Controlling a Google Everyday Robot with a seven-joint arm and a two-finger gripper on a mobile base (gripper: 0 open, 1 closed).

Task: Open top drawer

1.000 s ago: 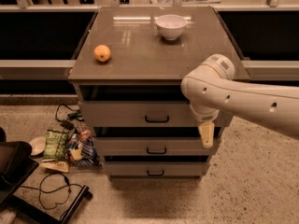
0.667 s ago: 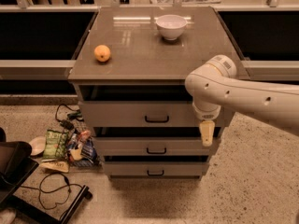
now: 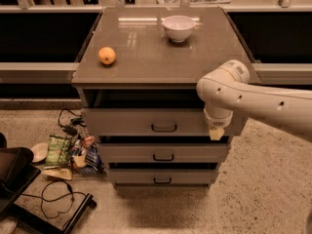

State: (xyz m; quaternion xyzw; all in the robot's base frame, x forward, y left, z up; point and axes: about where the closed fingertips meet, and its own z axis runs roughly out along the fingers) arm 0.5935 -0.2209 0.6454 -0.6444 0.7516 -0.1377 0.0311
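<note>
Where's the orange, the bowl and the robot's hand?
orange (image 3: 107, 55), camera view, its middle.
bowl (image 3: 178, 29), camera view, its outer wall.
hand (image 3: 216, 132), camera view, pale tip, at right end of top drawer (image 3: 126, 122).

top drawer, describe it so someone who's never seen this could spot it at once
Find the grey cabinet whose flat top holds a white bowl and an orange fruit. Directly under that top is the grey top drawer with a small black bar handle, the gripper hanging by its right end. Its front is the tallest, above two shorter drawer fronts.
</note>
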